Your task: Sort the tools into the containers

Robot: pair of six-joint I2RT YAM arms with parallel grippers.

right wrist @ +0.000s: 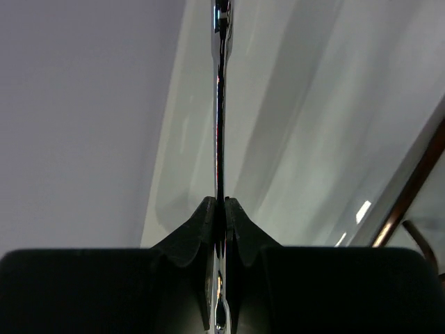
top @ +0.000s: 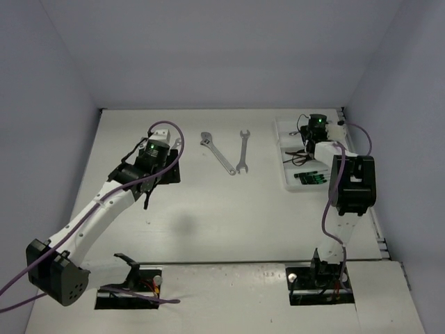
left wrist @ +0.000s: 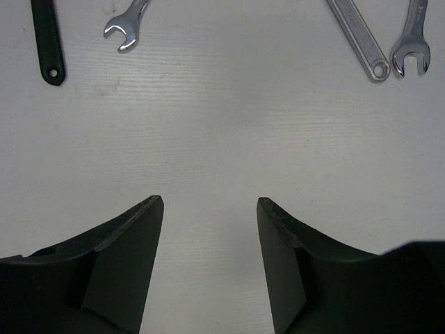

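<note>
Your right gripper point(right wrist: 220, 209) is pinched tight on a silver wrench point(right wrist: 220, 104). The wrench is seen edge-on, with its shaft sticking out past the fingertips. In the top view this gripper sits at the far end of the white tray point(top: 285, 174), on the right side of the table point(top: 229, 223). The tray holds dark hex keys point(top: 299, 156) around its middle and green-black screwdrivers point(top: 313, 178) at the near end; can't tell which compartments.

Your left gripper point(left wrist: 210, 209) is spread, with nothing between the fingers, and hangs over bare table. Ahead of it lie a small open-end wrench point(left wrist: 128, 28) and a dark tool handle point(left wrist: 50, 42) with a hole in its end. Mid-table, an adjustable wrench point(top: 217, 153) and a longer open-end wrench point(top: 243, 152) have their near ends just beside each other.
</note>
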